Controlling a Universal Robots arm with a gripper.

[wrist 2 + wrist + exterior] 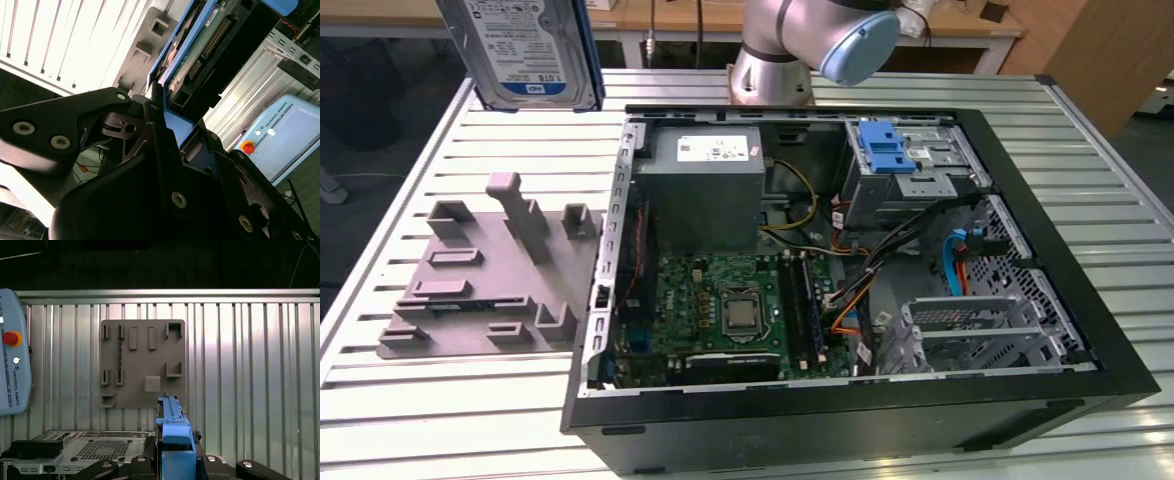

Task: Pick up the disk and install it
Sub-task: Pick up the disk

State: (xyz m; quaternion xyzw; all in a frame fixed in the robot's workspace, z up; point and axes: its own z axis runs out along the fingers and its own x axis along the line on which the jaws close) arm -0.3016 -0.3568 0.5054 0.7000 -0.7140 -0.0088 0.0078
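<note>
As I stood by the slatted metal table (454, 410), the disk (534, 50) was up in the air near the exterior view's upper left corner, upright, its white-and-blue label turned toward that camera. It hung outside the open computer case (1067, 330), off to the exterior view's left of it, above the far side of the grey fixture plate (467, 290) that lay flat on the table. In the second wrist view the gripper (150, 107) was clamped on the disk (210, 45), its black fingers (155, 130) pressed against the blue side rail, with the green circuit-board face of the drive showing beyond them. In the first wrist view the disk (172, 425) appeared edge-on as a blue rail rising from between the two sides of the gripper (175, 462), and the fixture plate (142, 362) lay on the slats beyond it. Inside the case the grey power supply box (700, 190) sat at the far end, the motherboard (720, 310) lay nearer, and the metal drive bay with its blue latch (894, 150) stood well apart from the held disk. The arm (787, 50) stood at the table's far edge.
</note>
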